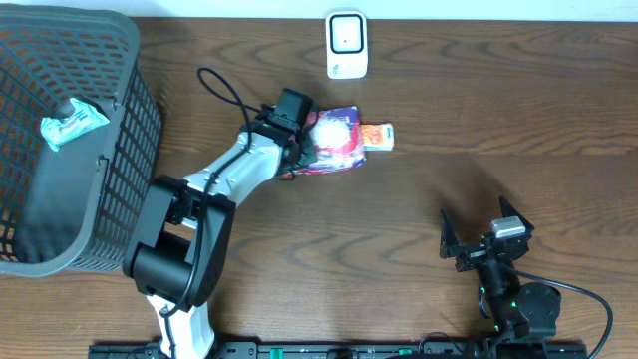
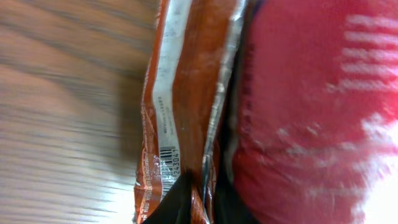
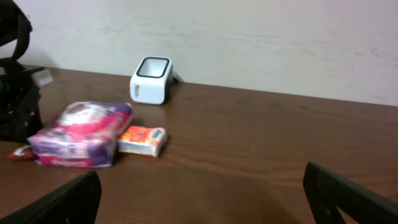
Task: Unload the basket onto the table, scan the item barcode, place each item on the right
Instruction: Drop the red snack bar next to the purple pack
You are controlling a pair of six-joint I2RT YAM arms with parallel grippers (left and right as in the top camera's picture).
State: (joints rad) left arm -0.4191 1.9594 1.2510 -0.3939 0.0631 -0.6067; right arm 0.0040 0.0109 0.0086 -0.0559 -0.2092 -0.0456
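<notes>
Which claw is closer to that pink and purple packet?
Left. In the overhead view the left gripper is at the left end of the pink and purple packet; the right gripper stands well apart, to the lower right.

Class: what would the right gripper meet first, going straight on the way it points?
Probably nothing: the right gripper faces bare table; the orange packet and scanner sit left of its line.

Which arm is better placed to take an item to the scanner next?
Left. The left gripper is at the pink package, near the scanner; the right gripper sits open, far from both.
</notes>
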